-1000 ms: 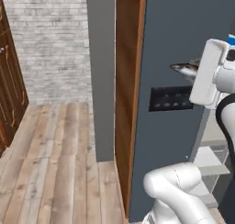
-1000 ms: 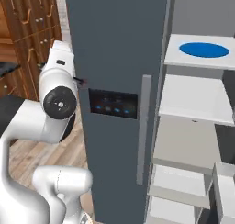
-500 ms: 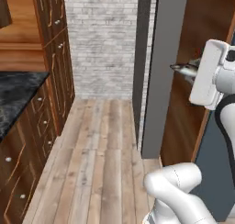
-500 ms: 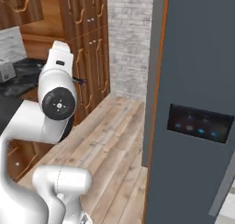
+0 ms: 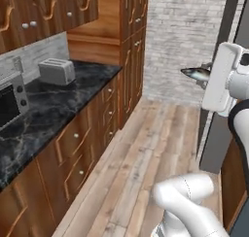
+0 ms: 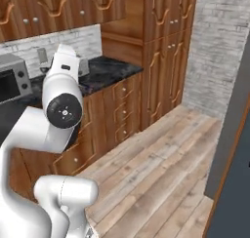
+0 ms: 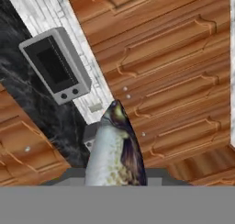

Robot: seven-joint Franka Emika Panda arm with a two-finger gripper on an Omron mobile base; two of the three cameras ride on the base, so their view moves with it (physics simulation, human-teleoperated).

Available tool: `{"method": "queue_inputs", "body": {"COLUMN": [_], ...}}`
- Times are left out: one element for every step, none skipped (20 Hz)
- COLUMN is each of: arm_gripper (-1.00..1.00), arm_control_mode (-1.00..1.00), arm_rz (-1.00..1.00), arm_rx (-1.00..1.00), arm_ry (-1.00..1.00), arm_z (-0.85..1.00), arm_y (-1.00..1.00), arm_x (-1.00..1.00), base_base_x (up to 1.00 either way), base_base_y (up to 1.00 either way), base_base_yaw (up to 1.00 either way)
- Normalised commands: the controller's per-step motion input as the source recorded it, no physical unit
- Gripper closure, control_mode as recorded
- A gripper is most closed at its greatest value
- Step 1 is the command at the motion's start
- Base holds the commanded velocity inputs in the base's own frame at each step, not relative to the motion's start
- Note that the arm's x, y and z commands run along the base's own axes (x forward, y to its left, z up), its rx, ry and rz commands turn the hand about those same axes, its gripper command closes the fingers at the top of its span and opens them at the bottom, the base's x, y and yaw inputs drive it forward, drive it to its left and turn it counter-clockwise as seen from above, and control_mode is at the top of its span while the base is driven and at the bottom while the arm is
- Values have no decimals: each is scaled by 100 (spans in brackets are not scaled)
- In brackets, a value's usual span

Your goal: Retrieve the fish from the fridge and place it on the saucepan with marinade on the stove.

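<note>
Close in front of the hand camera, you are seeing the small silvery-grey fish (image 7: pixel 114 147) rising from the bottom edge, pinched in the two-finger gripper (image 7: pixel 114 182), whose fingers are showing on either side of it. Past its pointed end, the hand view is giving you a tilted grey microwave (image 7: pixel 57 71) on a black marbled countertop (image 7: pixel 41 113). From the left base camera you are seeing the fish (image 5: pixel 197 74) poking out sideways from the white hand, high above the wooden plank floor (image 5: pixel 146 153), with a silver toaster (image 5: pixel 57 71) on the counter farther off. The right base camera is showing you the brown wooden cabinets (image 6: pixel 161 51) and the grey brick wall (image 6: pixel 219 47) beyond.
</note>
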Motion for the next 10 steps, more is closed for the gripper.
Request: {"method": "queue_inputs", "body": {"arm_gripper": [100,100,100,100,100,100,100,100,100,100], "arm_control_mode": [100,100,100,100,100,100,100,100,100,100], "arm_rz": [0,0,0,0,0,0,0,0,0,0], "arm_rx": [0,0,0,0,0,0,0,0,0,0], "arm_ry": [0,0,0,0,0,0,0,0,0,0], "arm_z": [0,0,0,0,0,0,0,0,0,0], "arm_y": [0,0,0,0,0,0,0,0,0,0], "arm_x": [0,0,0,0,0,0,0,0,0,0], "base_base_x": [-66,-74,-79,-80,-79,-83,-87,-96,-98,-98], "base_base_y": [37,37,36,38,41,40,36,34,29,29], "base_base_yaw": [54,52,51,51,51,51,51,51,51,50]}}
